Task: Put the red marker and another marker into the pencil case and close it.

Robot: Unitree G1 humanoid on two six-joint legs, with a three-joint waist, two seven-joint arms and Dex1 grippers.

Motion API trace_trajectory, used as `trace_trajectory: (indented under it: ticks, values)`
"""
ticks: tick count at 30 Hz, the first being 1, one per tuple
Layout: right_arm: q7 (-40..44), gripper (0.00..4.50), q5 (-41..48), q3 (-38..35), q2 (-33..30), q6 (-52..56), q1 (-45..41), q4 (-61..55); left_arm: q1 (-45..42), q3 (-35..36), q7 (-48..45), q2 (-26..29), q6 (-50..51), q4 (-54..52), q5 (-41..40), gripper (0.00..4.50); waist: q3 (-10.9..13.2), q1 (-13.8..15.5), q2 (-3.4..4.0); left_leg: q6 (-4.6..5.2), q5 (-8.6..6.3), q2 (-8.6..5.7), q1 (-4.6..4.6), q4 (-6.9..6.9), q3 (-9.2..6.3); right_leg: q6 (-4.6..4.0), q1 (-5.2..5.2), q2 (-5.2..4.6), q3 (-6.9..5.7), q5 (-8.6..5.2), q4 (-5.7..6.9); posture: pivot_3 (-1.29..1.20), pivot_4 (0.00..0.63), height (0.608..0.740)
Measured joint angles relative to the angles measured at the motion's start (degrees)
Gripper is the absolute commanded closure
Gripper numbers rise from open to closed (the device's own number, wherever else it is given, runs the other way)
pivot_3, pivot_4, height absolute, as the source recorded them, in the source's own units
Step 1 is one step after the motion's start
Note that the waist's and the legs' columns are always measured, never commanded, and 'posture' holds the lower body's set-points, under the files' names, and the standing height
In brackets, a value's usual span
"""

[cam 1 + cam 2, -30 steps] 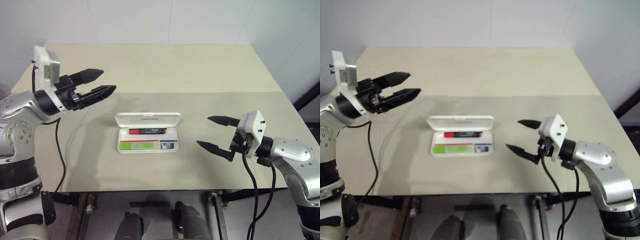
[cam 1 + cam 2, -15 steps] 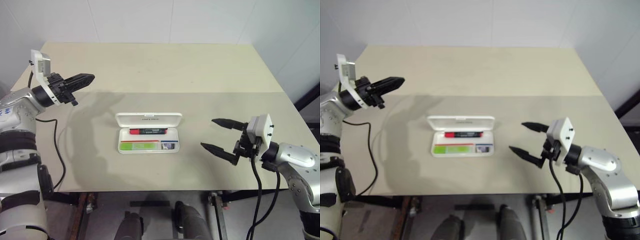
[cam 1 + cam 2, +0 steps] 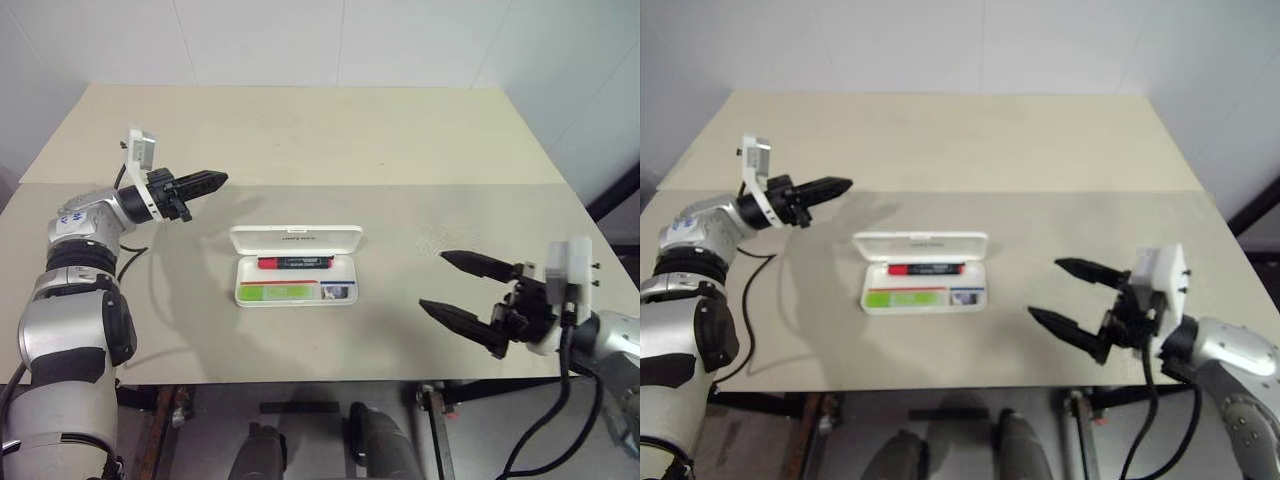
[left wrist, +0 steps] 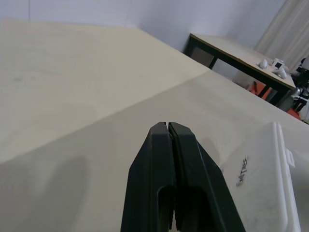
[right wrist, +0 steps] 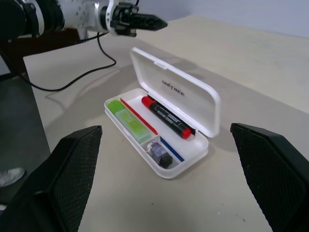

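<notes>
White pencil case (image 3: 296, 264) lies open between closed left jaws and wide-open, empty right jaws.

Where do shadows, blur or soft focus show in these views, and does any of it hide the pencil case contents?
Left eye view: soft shadow on the table beside the pencil case; contents readable. Right wrist view: the right claw's fingers loom large and soft; the red marker and green marker stay sharp. Left wrist view: the shut left claw is in focus, the far background soft.
</notes>
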Motion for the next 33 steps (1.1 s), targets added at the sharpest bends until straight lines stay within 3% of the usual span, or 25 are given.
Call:
trace_trajectory:
  ticks: [5,13,24,33]
  values:
    - [3.27,0.0,0.85,-4.82,-0.11,-0.69,5.46,0.15,-1.32,-0.13,-3.18,-2.03,2.75,1.61,1.12,4.46,0.01,0.12,-0.04,0.01,0.0,-0.01,-0.02,0.01,-0.01,0.01,0.02,0.0,0.02,0.0,0.0,0.0,0.15,0.74]
    - [2.78,0.0,0.38,-5.64,0.1,-2.48,6.83,0.0,-1.09,-4.31,-12.38,-5.36,6.03,1.52,4.46,4.46,0.01,-0.2,-0.05,0.01,0.0,0.0,0.07,0.01,0.05,0.0,0.02,0.02,0.06,0.0,0.07,0.0,0.15,0.74]
    - [5.65,0.0,-0.86,-5.86,0.15,-5.22,10.13,0.62,3.07,-15.4,-12.46,-5.59,8.45,-2.87,7.87,4.46,0.01,-0.03,-0.05,0.02,-0.01,0.0,0.04,0.02,0.03,0.01,0.02,0.01,0.09,0.0,0.02,0.0,0.15,0.74]
    - [10.61,0.0,-2.5,-5.84,4.09,-10.93,12.72,5.44,7.78,-22.91,-12.46,-5.51,8.59,-13.8,3.3,4.46,0.01,-0.04,-0.05,0.02,-0.01,0.0,0.09,0.02,0.04,0.01,0.07,0.01,0.13,0.0,0.04,0.0,0.15,0.74]
